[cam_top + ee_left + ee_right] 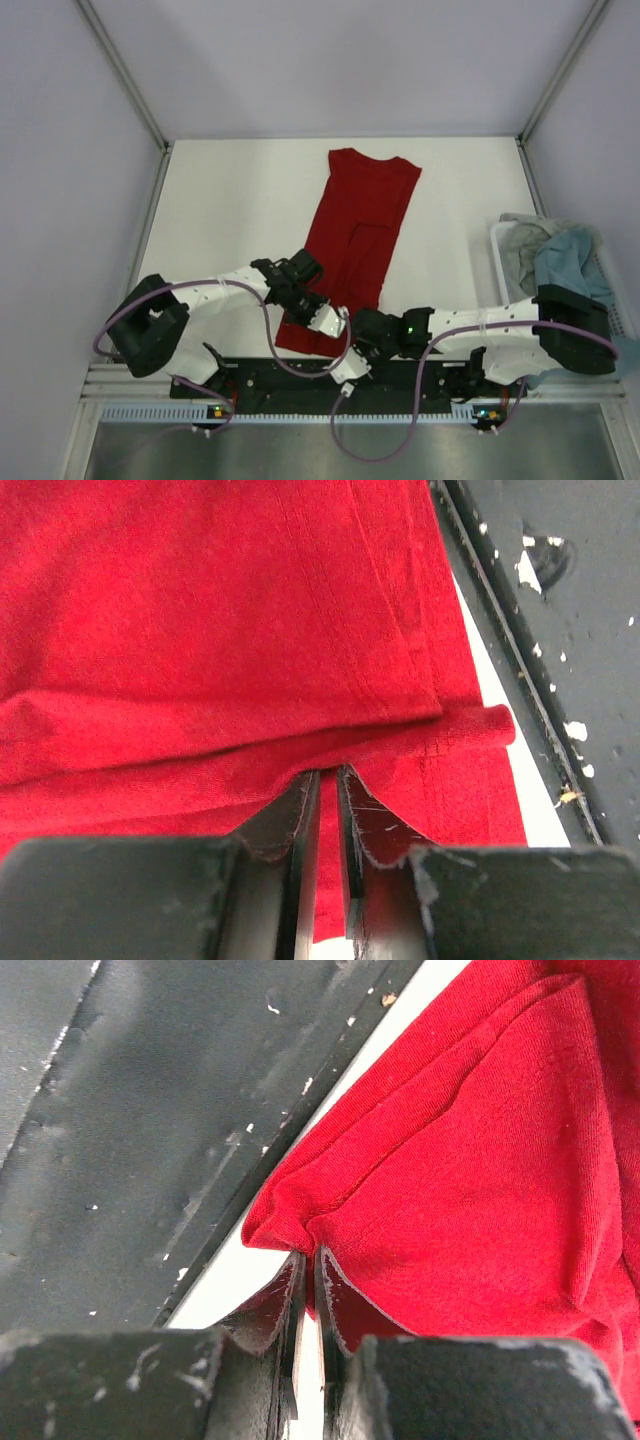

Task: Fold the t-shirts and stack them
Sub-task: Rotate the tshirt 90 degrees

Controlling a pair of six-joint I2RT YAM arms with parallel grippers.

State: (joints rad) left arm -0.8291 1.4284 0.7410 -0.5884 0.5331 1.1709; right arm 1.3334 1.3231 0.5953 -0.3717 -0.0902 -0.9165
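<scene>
Left gripper [328,776] jaws stand narrow, pinching a fold along the near hem of the red shirt [200,610]. Right gripper [308,1258] jaws are closed on its near corner. Only the top view shows it stretched long on the table [230,190], with the teal shirt [572,258] and grey shirt [519,246] heaped in a bin [497,262] at right.

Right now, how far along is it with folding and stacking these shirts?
Done: the red t-shirt lies folded lengthwise into a narrow strip. In hand: the left tool and right tool each pinch its near edge. Left: the teal shirt and grey shirt lie crumpled in the white bin; nothing is stacked.
</scene>
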